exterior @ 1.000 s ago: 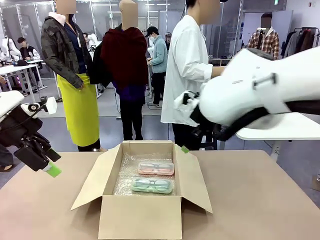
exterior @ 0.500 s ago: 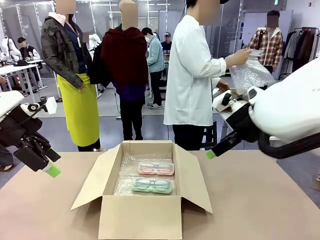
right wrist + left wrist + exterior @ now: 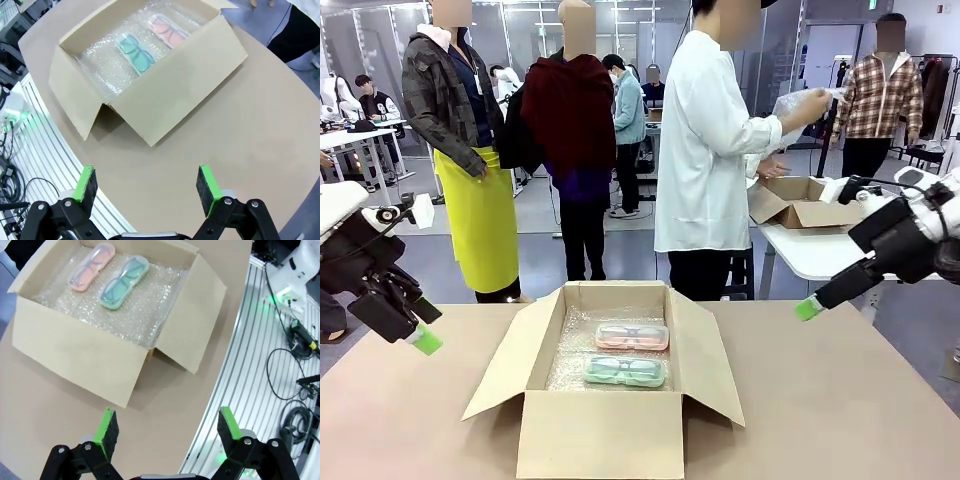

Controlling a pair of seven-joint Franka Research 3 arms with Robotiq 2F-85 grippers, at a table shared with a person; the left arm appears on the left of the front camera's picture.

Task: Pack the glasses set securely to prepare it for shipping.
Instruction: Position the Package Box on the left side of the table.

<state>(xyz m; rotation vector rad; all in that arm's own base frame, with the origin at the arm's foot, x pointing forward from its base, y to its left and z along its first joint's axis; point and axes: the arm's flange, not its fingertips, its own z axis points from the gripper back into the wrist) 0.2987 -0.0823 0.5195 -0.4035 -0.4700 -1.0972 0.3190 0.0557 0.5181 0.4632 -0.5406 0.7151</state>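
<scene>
Left gripper: jaws wide, empty, unmoved at the table's left. Box, mid-table: pink case and green case lie side by side on bubble wrap. Right gripper: wide open, empty, has withdrawn rightward. The box is probably now free for top padding.

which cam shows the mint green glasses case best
The left wrist view: it looks down into the box, so the mint green case shows whole, with the dark frames inside. The right wrist view also sees it from above, but a bit smaller. The front view sees it at a low, foreshortened angle.
</scene>
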